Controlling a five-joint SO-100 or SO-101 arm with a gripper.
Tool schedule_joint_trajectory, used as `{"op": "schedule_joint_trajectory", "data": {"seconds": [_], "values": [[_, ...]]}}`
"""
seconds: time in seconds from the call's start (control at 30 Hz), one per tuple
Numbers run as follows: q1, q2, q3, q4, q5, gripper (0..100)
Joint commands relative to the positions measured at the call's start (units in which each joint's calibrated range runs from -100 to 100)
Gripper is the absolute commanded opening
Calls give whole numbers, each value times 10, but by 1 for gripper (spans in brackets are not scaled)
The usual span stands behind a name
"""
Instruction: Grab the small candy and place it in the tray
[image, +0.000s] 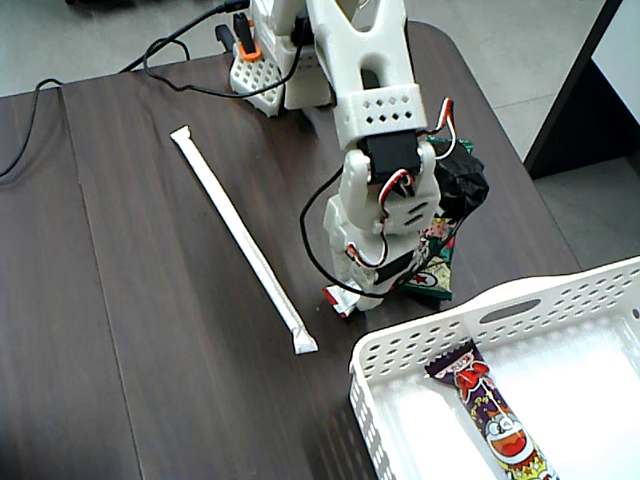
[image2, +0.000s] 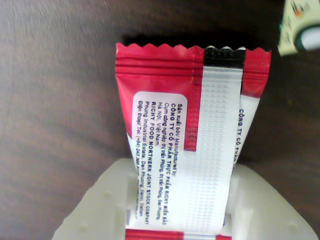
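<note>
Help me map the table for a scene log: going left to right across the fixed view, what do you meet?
Long white paper-wrapped straw → small candy at the gripper → green snack bar → tray holding a purple snack bar.

Red-and-white small candy (image2: 192, 150) between hand (image2: 180, 210) fingers, beside white perforated tray (image: 400, 345).

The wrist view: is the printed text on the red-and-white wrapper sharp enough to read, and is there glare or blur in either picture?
In the wrist view the small candy fills the frame, its label print sharp and readable, with the gripper base soft and pale; in the fixed view the light is even, the tray floor is washed out white, and the candy is only a small red edge under the arm.
</note>
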Motion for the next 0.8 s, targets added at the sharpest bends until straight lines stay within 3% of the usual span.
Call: {"op": "schedule_joint_trajectory", "data": {"seconds": [0.0,0.57,0.77], "values": [[5,-66,-20,11,4,1],[-1,-269,-27,10,-3,1],[-40,-331,-28,0,-143,1]]}}
